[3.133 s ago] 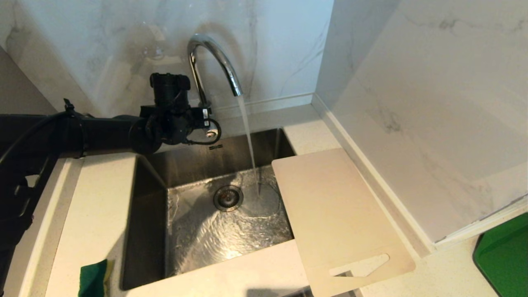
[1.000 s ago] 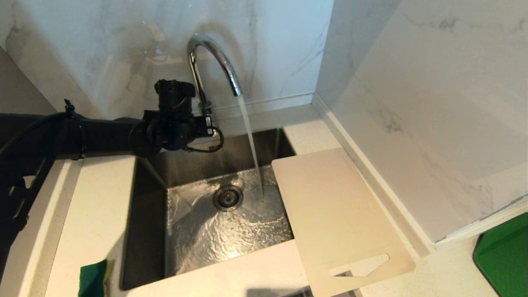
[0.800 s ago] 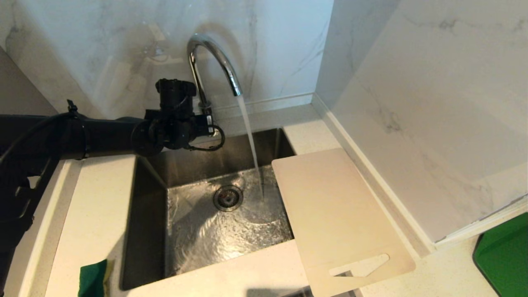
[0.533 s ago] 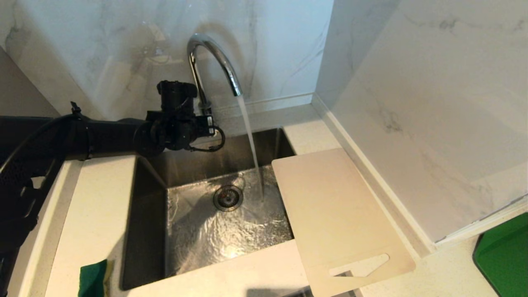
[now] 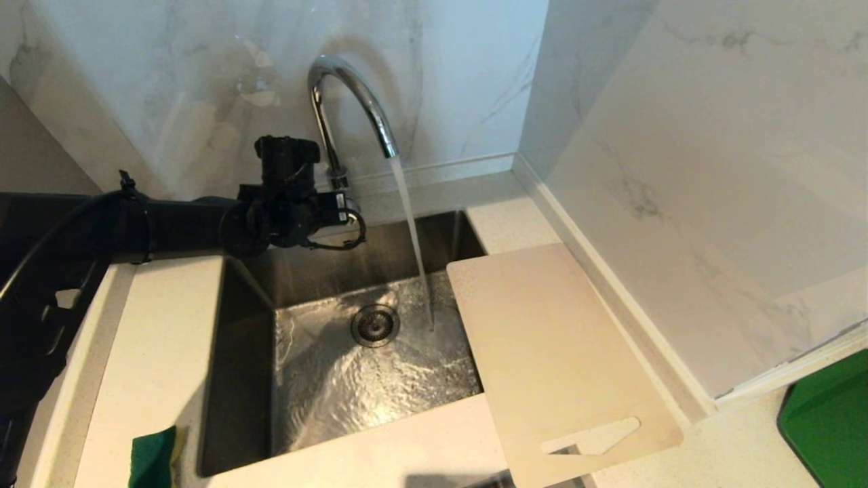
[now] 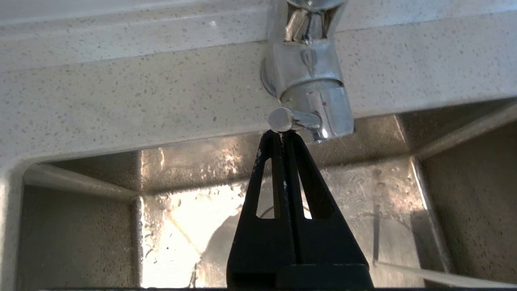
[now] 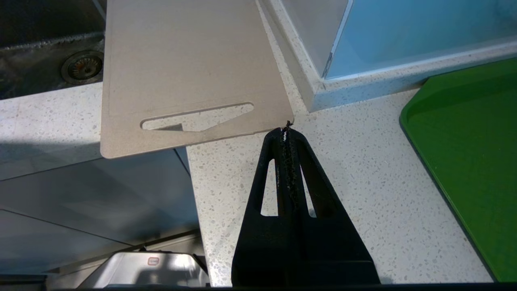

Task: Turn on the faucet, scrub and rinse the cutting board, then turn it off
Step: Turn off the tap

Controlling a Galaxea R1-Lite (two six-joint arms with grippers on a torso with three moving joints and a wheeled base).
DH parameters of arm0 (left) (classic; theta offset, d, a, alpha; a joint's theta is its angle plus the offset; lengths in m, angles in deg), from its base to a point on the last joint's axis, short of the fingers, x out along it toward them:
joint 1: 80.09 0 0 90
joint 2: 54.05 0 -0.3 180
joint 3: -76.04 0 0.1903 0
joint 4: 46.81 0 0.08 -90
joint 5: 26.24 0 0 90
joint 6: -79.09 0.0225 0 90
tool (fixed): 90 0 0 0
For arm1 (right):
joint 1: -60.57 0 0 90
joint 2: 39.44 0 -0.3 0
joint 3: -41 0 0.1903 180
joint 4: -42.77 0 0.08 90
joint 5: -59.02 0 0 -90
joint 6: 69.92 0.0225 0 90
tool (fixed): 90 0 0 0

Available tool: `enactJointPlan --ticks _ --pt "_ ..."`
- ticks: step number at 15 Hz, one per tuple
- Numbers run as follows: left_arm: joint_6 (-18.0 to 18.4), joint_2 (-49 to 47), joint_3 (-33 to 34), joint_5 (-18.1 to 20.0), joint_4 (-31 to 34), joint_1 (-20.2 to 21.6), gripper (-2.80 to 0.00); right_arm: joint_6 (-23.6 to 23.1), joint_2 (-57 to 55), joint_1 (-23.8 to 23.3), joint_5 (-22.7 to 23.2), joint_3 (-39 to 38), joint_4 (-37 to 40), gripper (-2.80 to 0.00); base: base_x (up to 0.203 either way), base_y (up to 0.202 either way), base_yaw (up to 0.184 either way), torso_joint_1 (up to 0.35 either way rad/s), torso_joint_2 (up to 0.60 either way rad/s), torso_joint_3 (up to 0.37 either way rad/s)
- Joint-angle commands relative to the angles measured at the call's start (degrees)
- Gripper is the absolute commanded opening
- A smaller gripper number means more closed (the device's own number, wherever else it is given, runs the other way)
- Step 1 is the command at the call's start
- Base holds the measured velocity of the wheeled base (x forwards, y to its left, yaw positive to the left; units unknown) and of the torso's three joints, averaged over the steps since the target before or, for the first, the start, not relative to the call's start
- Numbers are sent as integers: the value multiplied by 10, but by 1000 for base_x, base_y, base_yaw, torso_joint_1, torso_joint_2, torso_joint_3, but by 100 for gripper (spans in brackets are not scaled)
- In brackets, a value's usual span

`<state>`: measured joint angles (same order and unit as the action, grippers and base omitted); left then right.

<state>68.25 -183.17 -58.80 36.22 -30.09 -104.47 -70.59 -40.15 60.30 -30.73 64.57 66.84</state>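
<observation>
While water already runs from the faucet into the sink, step one looks done; scrubbing, rinsing and shutting off all remain. Left end effector is fully closed, holding nothing, tips right at the round knob of the faucet lever; contact can't be confirmed. Right end effector is also closed and empty, hanging over the bench just beside the handle-end corner of the cutting board. That board lies flat at the right of the sink, one edge overhanging the basin, slot handle toward the robot, looks dry, outside the stream. Counts: one faucet, one cutting board, one sink with one drain, one green sponge on the left bench edge, one green slab far right.
</observation>
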Motion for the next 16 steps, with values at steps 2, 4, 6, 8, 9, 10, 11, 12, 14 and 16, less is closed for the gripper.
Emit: enactJointPlan --ticks 2,4,6,8,9,10,11,12,14,16 --pt "2 -3 -1 -2 -14 -1 -280 0 -1 0 0 0 0 -280 0 0 0 0 0 0" --pt "2 -3 -2 -2 -14 -1 -280 0 -1 0 0 0 0 -280 0 0 0 0 0 0" --pt "2 -3 -1 -2 -14 -2 -280 0 -1 0 0 0 0 -280 0 0 0 0 0 0" --pt "2 -3 -2 -2 -14 -3 -280 0 -1 0 0 0 0 -280 0 0 0 0 0 0" --pt "2 -3 -1 -3 -14 -3 -280 0 -1 0 0 0 0 -280 0 0 0 0 0 0" --pt "1 -3 -1 -3 -14 -4 -280 0 -1 0 0 1 0 -280 0 0 0 0 0 0" --pt "0 -3 -1 -3 -14 -4 -280 0 -1 0 0 0 0 -280 0 0 0 0 0 0" --pt "0 -3 -1 -3 -14 -4 -280 0 -1 0 0 0 0 -280 0 0 0 0 0 0" --pt "1 -3 -1 -3 -15 -5 -280 0 -1 0 0 0 0 -280 0 0 0 0 0 0" --pt "1 -4 -1 -2 -16 -5 -280 0 -1 0 0 0 0 -280 0 0 0 0 0 0"
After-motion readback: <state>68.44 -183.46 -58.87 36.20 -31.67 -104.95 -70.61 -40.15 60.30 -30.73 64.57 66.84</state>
